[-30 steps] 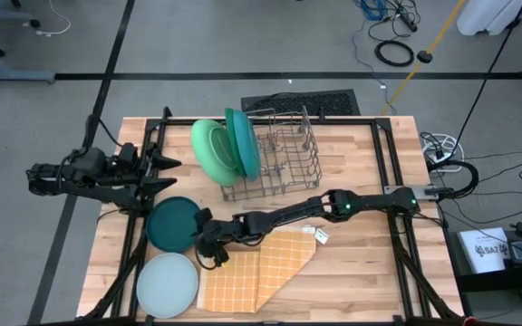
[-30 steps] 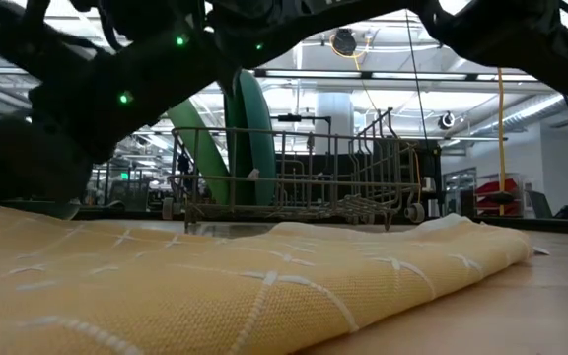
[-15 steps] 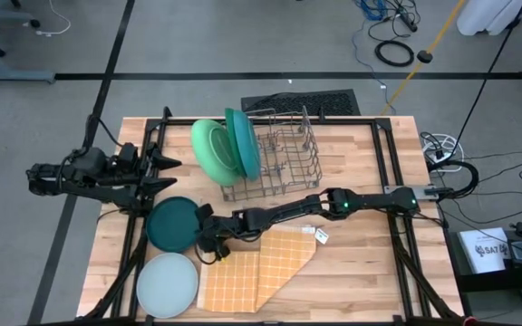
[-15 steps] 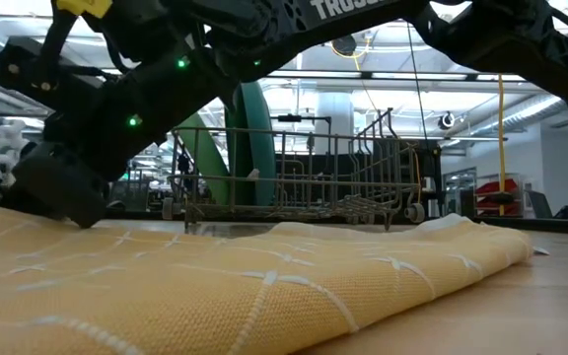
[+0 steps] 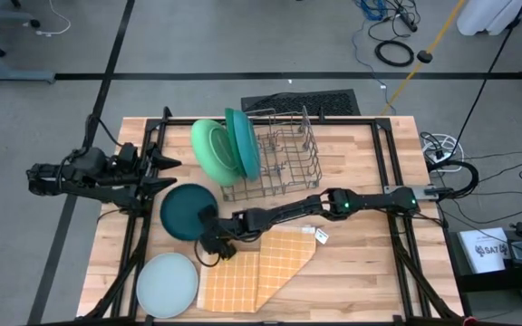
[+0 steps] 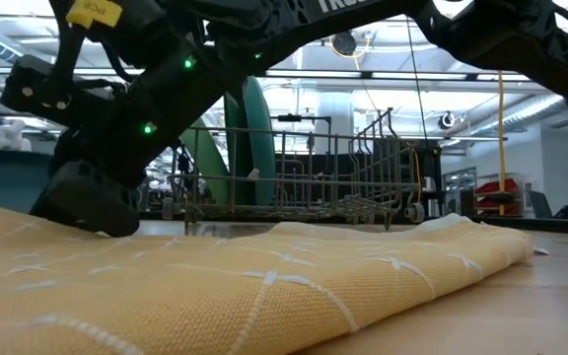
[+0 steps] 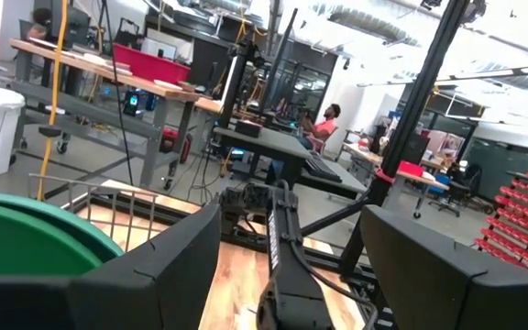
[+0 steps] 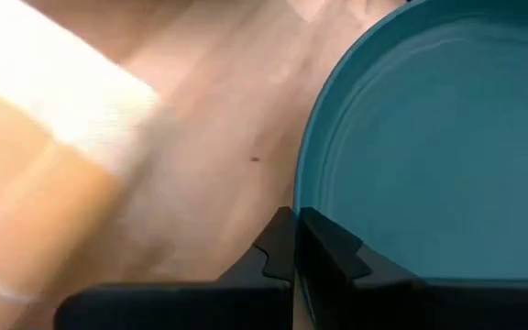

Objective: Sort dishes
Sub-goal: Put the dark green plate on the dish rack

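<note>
The dark teal plate (image 5: pixel 185 210) lies on the table's left half, left of the orange checked cloth (image 5: pixel 259 265). My right gripper (image 5: pixel 208 232) is shut on its rim; the plate fills much of the right wrist view (image 8: pixel 429 156). A pale blue plate (image 5: pixel 167 283) lies flat at the near left corner. A light green plate (image 5: pixel 208 149) and a teal-blue plate (image 5: pixel 242 140) stand on edge at the left end of the wire rack (image 5: pixel 279 161). My left gripper (image 5: pixel 165 173) hangs open at the table's left edge, holding nothing. My right gripper pinches the dark teal plate's raised rim (image 8: pixel 301 197) on its near right side, one finger (image 8: pixel 273 247) outside the rim and one inside the plate. The fingers slant down at it from the table's right. Whether the plate is clear of the table, I cannot tell.
The orange cloth lies folded near the front edge, under my right arm (image 5: pixel 288 213). The wire rack has open slots on its right part. A black frame (image 5: pixel 381 154) runs around the table. A person sits in the room beyond (image 7: pixel 324 124).
My right gripper has shut and taken hold of the dark teal plate's rim. The plate has shifted toward the table's far right, toward the rack, away from the pale blue plate.
</note>
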